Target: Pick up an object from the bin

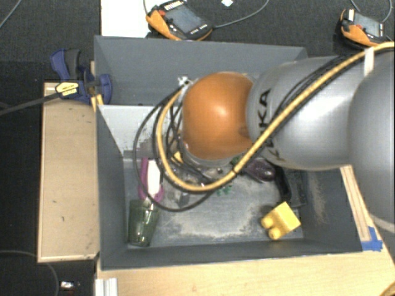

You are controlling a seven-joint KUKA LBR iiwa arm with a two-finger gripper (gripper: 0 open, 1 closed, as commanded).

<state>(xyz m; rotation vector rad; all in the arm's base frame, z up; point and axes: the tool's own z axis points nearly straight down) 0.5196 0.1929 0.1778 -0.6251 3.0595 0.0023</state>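
Pink-and-white oblong thing (150,177) lies beside the orange wrist cover (216,113).

- We log the bin (203,60) as plain grey, with pale dusty scuffs on its floor.
- Wrist cover (213,116): glossy orange, no pattern.
- Arm (321,116): silver-grey, with black lettering near the cover.
- Thick cable (296,103): yellow. The thinner loops beside it are black.
- Block (279,219), lower right of the bin: solid yellow.
- Lower left piece (141,224): dark green, and we read it as slightly see-through.
- Piece just above it (150,177): magenta-pink with white.
- Lump under the arm (262,171): dark purple. We can't tell any pattern.
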